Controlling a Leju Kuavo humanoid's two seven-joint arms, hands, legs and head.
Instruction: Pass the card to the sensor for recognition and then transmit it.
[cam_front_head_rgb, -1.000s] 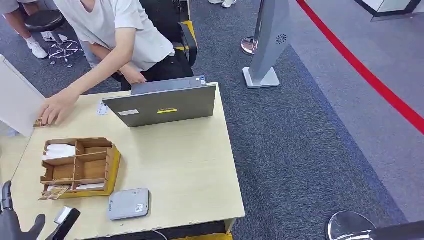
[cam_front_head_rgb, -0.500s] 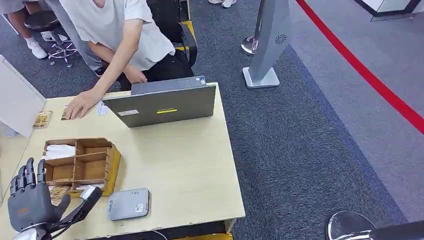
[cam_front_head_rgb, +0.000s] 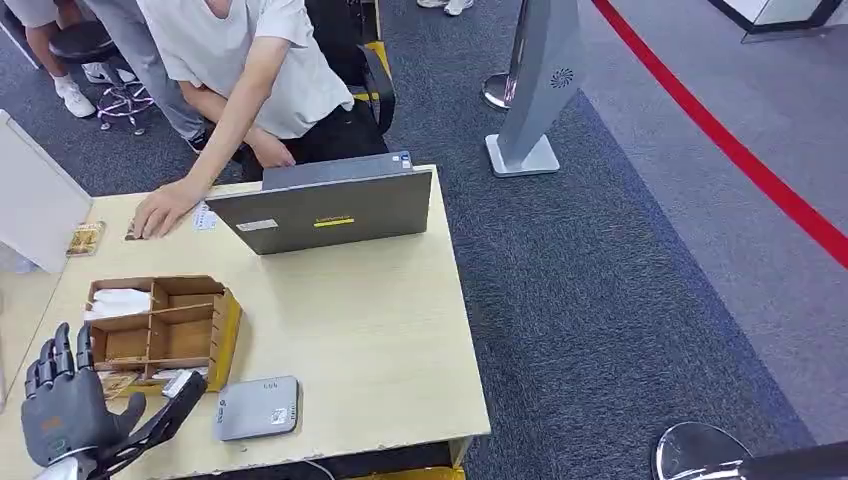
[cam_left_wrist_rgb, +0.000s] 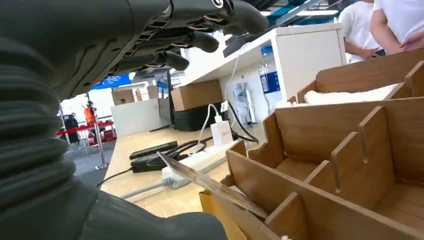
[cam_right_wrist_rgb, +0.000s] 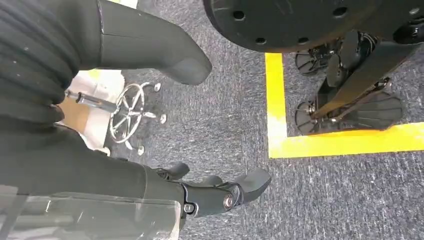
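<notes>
Head view: left hand (cam_front_head_rgb: 68, 410) sits over the near left corner of the table (cam_front_head_rgb: 370, 340), back of hand up, fingers spread and straight, thumb out toward the tray, nothing in it. Wooden tray (cam_front_head_rgb: 160, 335) with dividers stands near the left edge, just beyond the hand. A card (cam_front_head_rgb: 112, 384) lies in the tray's nearest compartment: thin, brownish, patterned face, leaning out over the tray's near edge, right beside the hand but no clear contact. Grey sensor (cam_front_head_rgb: 257, 408), a flat rounded box, lies by the near edge just right of the tray. Grey laptop (cam_front_head_rgb: 325, 208) is open at the far edge, lid back facing the robot. A person (cam_front_head_rgb: 235, 60) in a white shirt leans over the far edge, one hand (cam_front_head_rgb: 160, 212) flat on the table by the far left corner. Another small brown card lies left of that hand, next to a white panel (cam_front_head_rgb: 35, 200).

Left wrist view: hand (cam_left_wrist_rgb: 165, 45) in the foreground, dark fingers extended and apart, holding nothing. The card (cam_left_wrist_rgb: 210, 185) shows edge-on, a thin tilted sheet resting on the tray (cam_left_wrist_rgb: 340, 165) wall, its free end sticking out past the tray. Fingers are above it, apart from it. White paper fills a far compartment.

Right wrist view: right hand (cam_right_wrist_rgb: 220, 192) hangs over grey carpet (cam_right_wrist_rgb: 240, 115) with a yellow floor line (cam_right_wrist_rgb: 280, 110); fingers loosely curled, thumb apart, nothing held.
</notes>
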